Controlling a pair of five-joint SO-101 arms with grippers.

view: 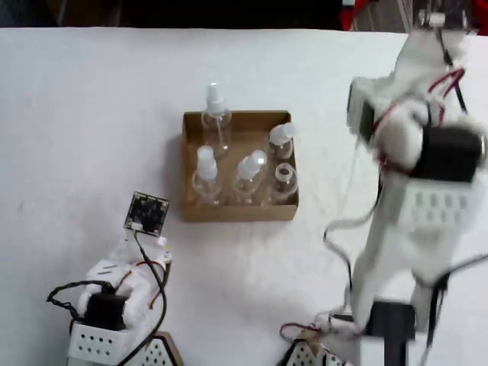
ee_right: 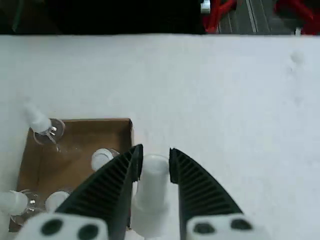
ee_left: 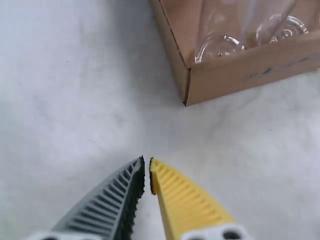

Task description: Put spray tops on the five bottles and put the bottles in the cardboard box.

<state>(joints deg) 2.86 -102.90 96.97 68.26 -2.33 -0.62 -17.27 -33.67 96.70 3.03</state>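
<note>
Right jaws pinched a white spray top (ee_right: 150,185) at the edge of the cardboard box (view: 240,211). Left jaws closed on nothing, low over the table (ee_left: 60,75) near a box corner. Five bottles (view: 207,181) stood boxed; one bottle (view: 284,177) apparently topless.

The cardboard box (view: 240,212) is brown, bottles (view: 216,131) clear, spray tops (view: 207,157) white, left gripper (ee_left: 147,175) grey and yellow

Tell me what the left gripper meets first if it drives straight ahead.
Likely the cardboard box, near its closest corner, across bare table. Depth is unclear, so the left gripper may touch table first.
</note>
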